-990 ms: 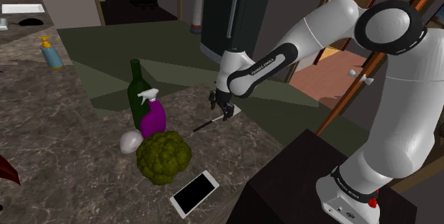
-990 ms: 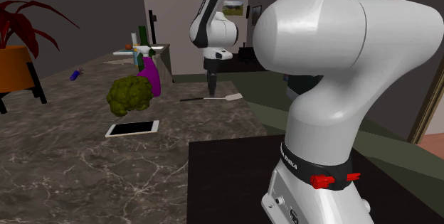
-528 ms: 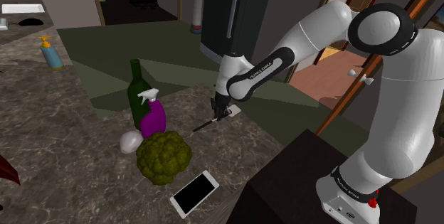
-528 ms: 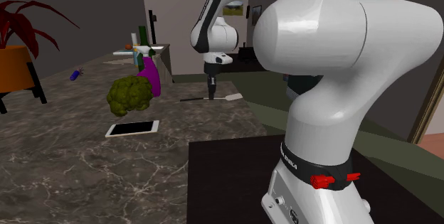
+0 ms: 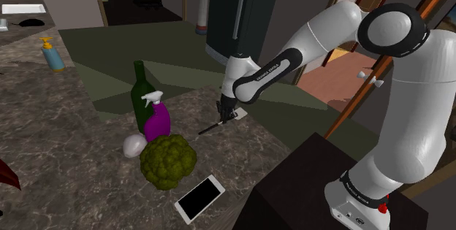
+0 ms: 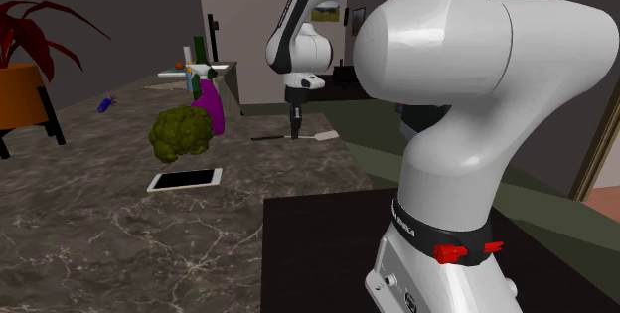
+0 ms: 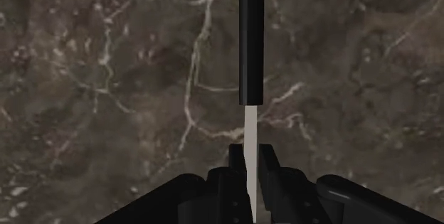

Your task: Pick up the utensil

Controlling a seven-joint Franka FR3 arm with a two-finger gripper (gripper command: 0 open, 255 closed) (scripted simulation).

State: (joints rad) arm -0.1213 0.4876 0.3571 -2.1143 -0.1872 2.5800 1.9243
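The utensil is a spatula with a black handle [image 5: 209,128] and a pale blade [image 5: 240,112], lying flat on the dark marble counter [image 5: 66,155]. My gripper [image 5: 224,118] points straight down onto it, at the thin neck between handle and blade. In the wrist view the black handle [image 7: 251,38] runs away from the gripper [image 7: 250,166], and the two fingers [image 7: 237,167] clasp the pale neck [image 7: 250,134] between them. In the second exterior view the gripper [image 6: 294,133] stands on the spatula [image 6: 268,138], which rests on the counter.
Beside the spatula stand a green bottle [image 5: 138,93] and a purple spray bottle [image 5: 156,119], with a white egg-shaped thing [image 5: 134,145], a lumpy green broccoli [image 5: 168,161] and a phone [image 5: 199,198] nearer the stand [image 5: 321,185]. A blue spray bottle [image 5: 51,53] stands far off.
The gripper has come down onto the spatula and its fingers have shut on the neck. Over the last half second nothing has moved; the spatula still lies on the counter.
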